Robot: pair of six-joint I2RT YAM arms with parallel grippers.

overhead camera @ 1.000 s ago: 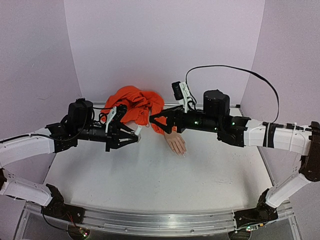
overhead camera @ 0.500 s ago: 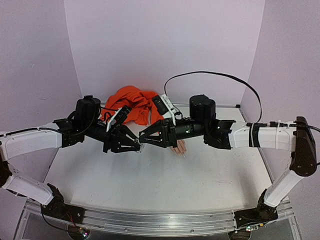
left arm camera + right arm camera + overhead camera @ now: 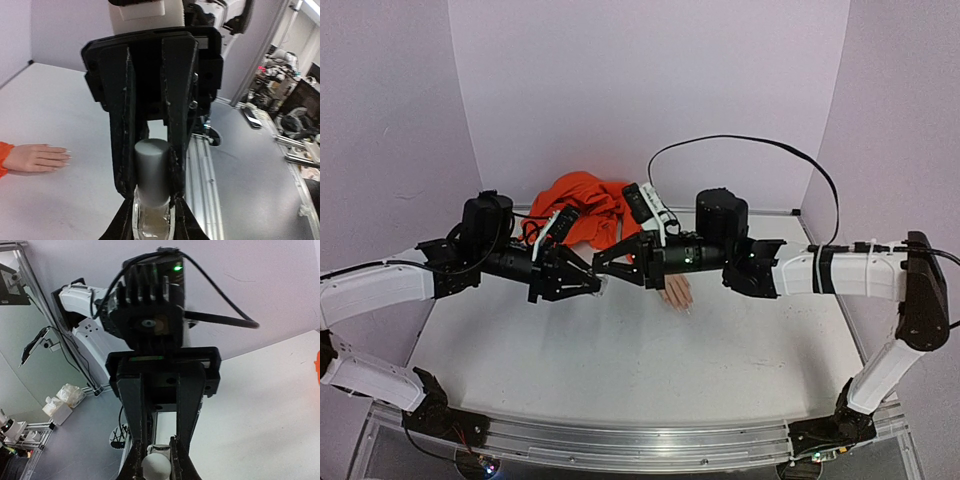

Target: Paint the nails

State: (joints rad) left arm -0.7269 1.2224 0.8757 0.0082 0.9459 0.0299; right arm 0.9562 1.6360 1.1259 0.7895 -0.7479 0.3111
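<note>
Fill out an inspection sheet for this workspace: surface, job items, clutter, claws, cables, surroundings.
Surface: white table, no spills seen.
Job's things: mannequin hand lies flat at the back, its orange sleeve bunched behind it; nails pale. Small clear bottle held off the table, grey cap on it.
Clutter: nothing seen.
Claws: left claw shut on the small clear bottle; right claw shut on the grey cap.
Cables: black cable arcs high above the right arm, off the table.
Surroundings: pale purple walls on three sides; metal rail along the near edge.
</note>
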